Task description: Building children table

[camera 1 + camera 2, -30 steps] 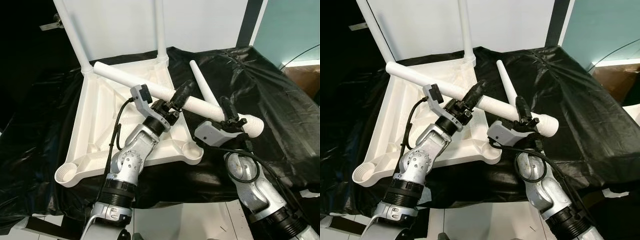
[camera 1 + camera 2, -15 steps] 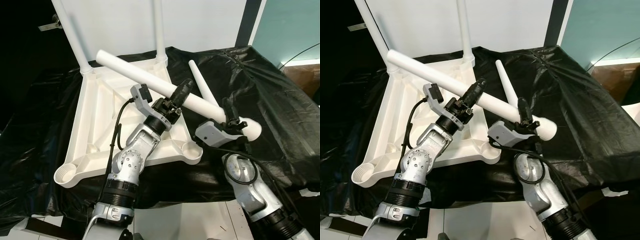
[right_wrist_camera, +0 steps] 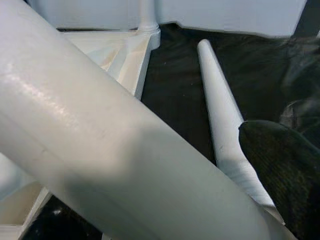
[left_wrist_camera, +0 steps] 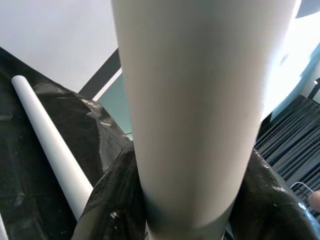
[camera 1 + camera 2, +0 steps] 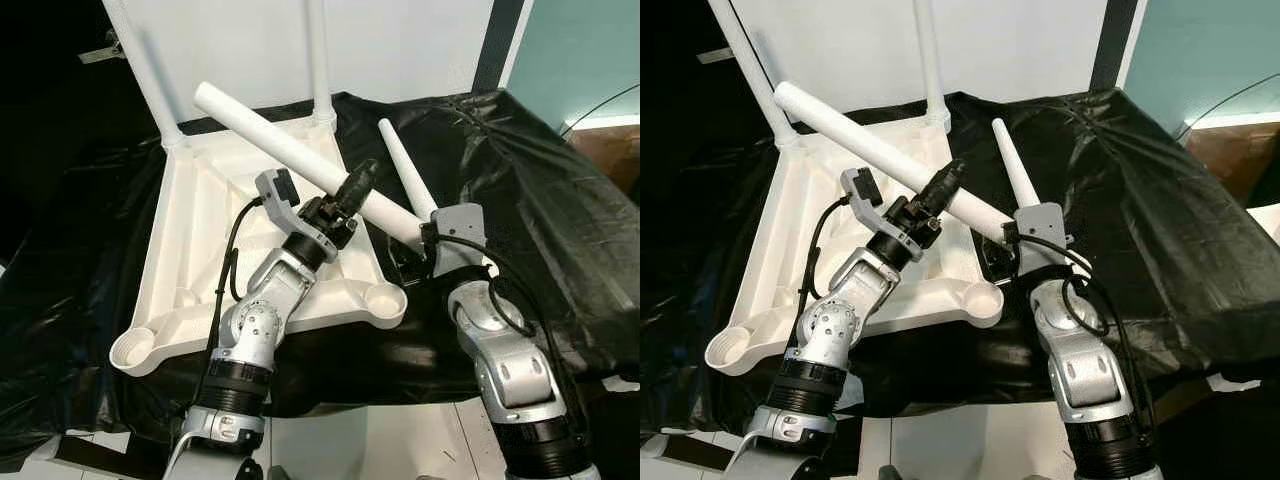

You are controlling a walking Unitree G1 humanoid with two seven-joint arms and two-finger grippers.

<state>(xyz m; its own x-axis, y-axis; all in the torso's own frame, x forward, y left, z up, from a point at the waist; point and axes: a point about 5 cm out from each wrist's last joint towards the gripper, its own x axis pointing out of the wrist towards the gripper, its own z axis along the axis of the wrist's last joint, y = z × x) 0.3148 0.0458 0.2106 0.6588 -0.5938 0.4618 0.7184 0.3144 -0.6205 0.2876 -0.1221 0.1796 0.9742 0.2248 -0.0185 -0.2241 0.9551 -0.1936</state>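
— Two smooth tapered legs: where?
— One, held aslant over the ribbed upturned tabletop (image 5: 200, 230), sits clamped in the left gripper (image 5: 352, 190); right gripper's (image 5: 425, 243) fingers unclear. Other leg (image 5: 408, 185) lies on crinkled black sheeting (image 5: 540, 200).

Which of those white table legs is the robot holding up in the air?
The long slanted leg, clamped by the left gripper. Another leg lies on the black cloth; two stand fixed in the upturned tabletop.
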